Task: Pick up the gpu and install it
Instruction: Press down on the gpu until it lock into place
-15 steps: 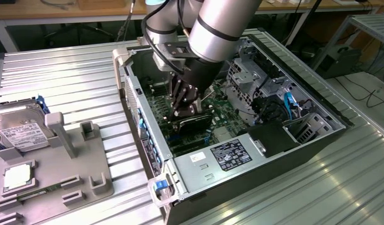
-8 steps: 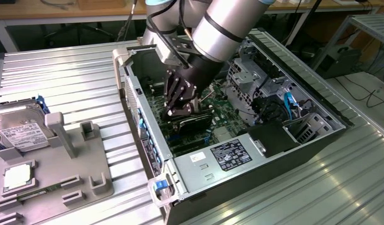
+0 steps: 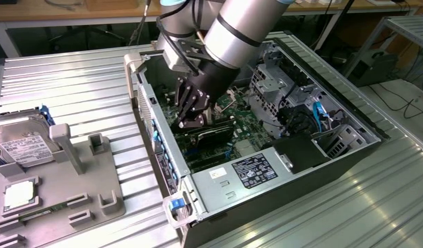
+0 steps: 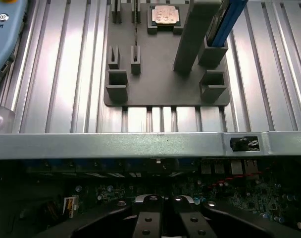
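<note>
My claw (image 3: 186, 123) is down inside the open case (image 3: 153, 129), with its fingers closed together, and it sits on the top edge of the gpu (image 3: 213, 135). The gpu stands on its edge over the motherboard (image 3: 247, 120), dark and flat, near the rear wall of the case. I cannot tell if the fingers pinch the card or only press on it, and I cannot see if the card's contacts are already in the slot. This is the main risk, I think: if the card is a little tilted or beside the slot, a push from me can bend it or hurt the board. The end of the card with the bracket is hidden from me, so it may catch on the rear wall. The loose cables (image 3: 320, 116) are apart from my claw. On the desk (image 3: 73, 82) the gray holder (image 3: 60, 199) stands with the hard drive (image 3: 21, 142).
</note>
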`<state>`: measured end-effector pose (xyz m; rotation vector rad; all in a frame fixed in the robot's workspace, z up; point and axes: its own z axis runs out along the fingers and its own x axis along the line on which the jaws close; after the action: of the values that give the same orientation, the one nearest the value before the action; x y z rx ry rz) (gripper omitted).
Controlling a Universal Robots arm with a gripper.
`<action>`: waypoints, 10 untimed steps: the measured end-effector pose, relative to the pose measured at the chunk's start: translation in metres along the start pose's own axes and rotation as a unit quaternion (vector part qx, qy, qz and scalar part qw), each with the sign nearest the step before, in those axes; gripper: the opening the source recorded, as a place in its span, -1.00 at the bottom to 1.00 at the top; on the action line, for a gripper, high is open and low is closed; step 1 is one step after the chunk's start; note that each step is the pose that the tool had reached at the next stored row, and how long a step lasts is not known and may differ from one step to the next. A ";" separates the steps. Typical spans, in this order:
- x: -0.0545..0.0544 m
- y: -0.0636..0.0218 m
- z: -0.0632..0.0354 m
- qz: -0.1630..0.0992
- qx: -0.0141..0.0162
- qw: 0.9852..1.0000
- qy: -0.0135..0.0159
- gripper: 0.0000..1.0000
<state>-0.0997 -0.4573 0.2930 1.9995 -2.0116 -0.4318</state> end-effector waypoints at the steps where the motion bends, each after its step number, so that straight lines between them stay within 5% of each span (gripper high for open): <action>1: 0.000 -0.0001 0.0001 0.000 -0.001 1.000 0.000 -0.79; 4: -0.002 -0.0006 -0.0001 0.000 -0.007 1.000 0.000 -0.79; 8: -0.003 -0.0070 -0.0026 0.001 -0.032 0.999 0.000 -0.79; 10: -0.003 -0.0097 -0.0035 0.001 -0.041 0.999 0.000 -0.79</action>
<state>-0.0894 -0.4546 0.2925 1.9495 -1.9627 -0.5050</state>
